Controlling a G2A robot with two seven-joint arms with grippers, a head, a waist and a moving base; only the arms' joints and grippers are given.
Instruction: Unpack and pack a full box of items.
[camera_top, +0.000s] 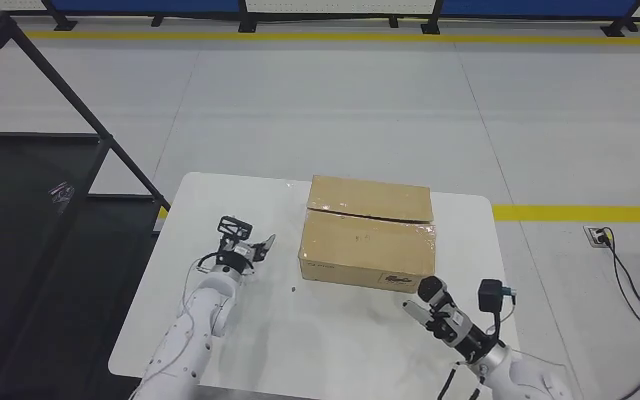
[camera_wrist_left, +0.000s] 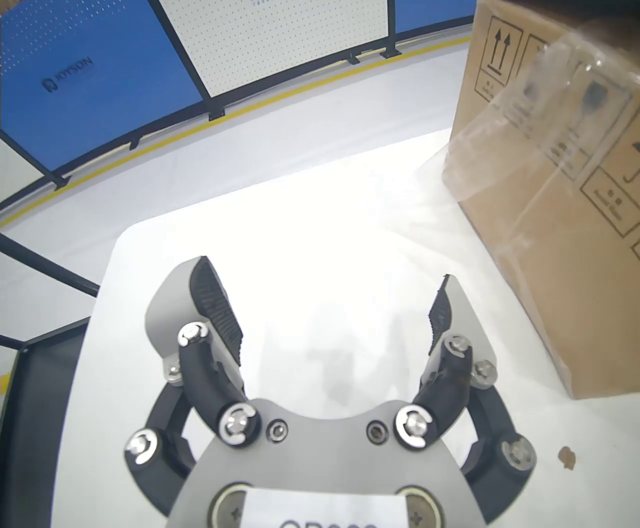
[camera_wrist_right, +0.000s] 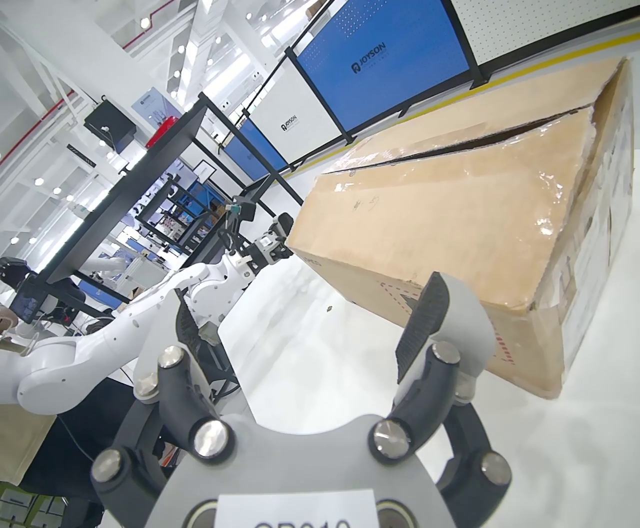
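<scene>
Here the unpacking is not yet begun: a closed box, two empty pincers.

The white surface (camera_top: 250, 330) carries the cardboard box (camera_top: 365, 235) near its far edge, about midway between the arms, flaps down. A dark gap runs along the top seam under clear tape, so the tape is perhaps already cut, but I cannot be sure. The left pincer (camera_wrist_left: 325, 295) hangs over the bare surface just beside the box, spread wide and holding nothing. The right pincer (camera_wrist_right: 310, 300) is near the box's front corner, equally wide and empty. I judge the next move calls for getting a fingertip under a flap edge and lifting it. The box side carries printed handling marks, among them a pair of upward arrows. A small brown crumb (camera_wrist_left: 566, 456) lies near the box.
</scene>
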